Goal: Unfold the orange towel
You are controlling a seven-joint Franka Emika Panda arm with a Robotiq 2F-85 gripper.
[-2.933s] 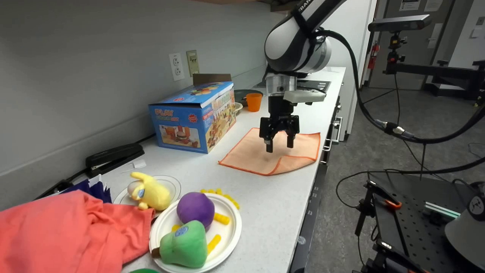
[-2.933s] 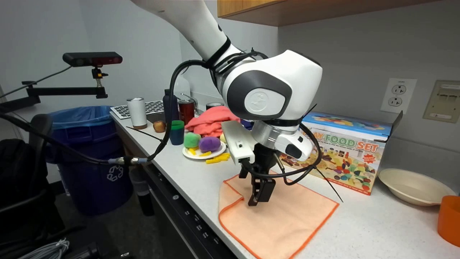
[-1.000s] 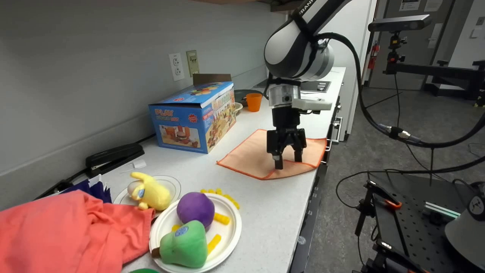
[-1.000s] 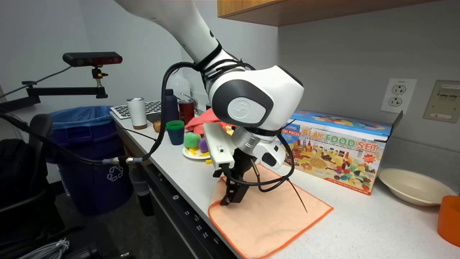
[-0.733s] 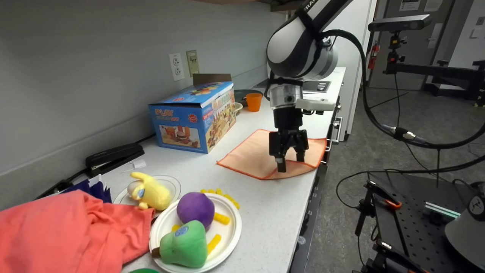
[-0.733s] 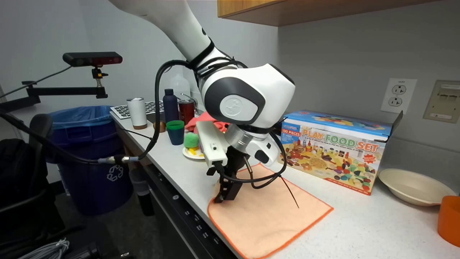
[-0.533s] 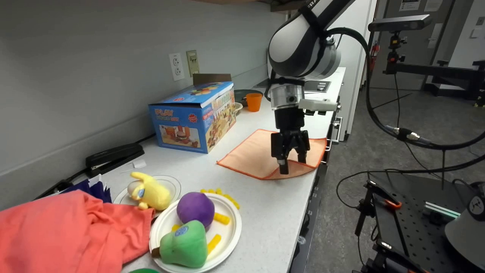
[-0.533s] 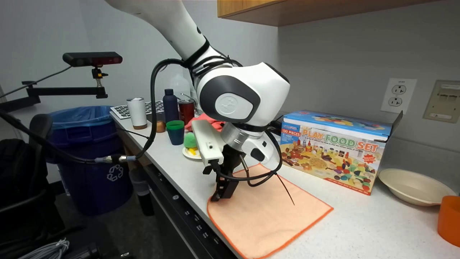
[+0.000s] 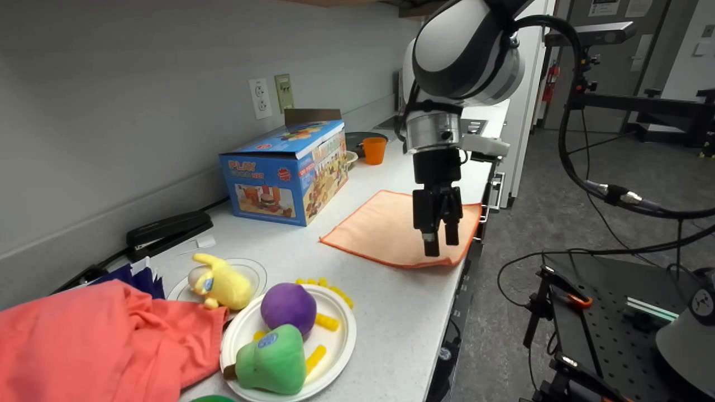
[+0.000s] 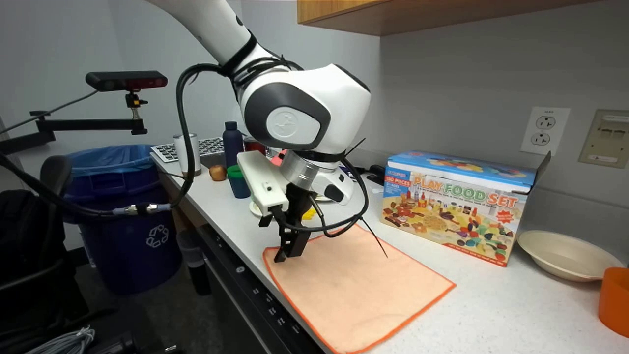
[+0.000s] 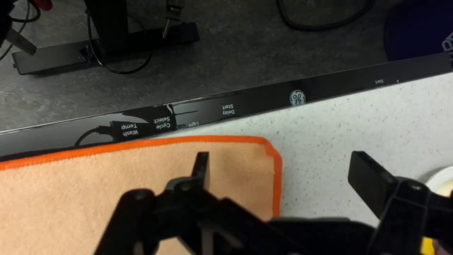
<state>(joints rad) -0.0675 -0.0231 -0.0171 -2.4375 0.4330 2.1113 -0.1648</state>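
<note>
With its doubled-over corner (image 11: 247,166) now turned out, the orange-hemmed towel (image 10: 363,290) lies almost flat along the front edge of the counter (image 9: 391,329), the gripper (image 11: 281,168) stands over that corner, jaws wide and empty, and unfolding looks nearly finished.

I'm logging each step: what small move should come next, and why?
Probably lift the gripper clear: its fingers stand apart in the wrist view, pinching nothing, and the orange towel looks spread out, with just a slight ripple at one edge.
</note>
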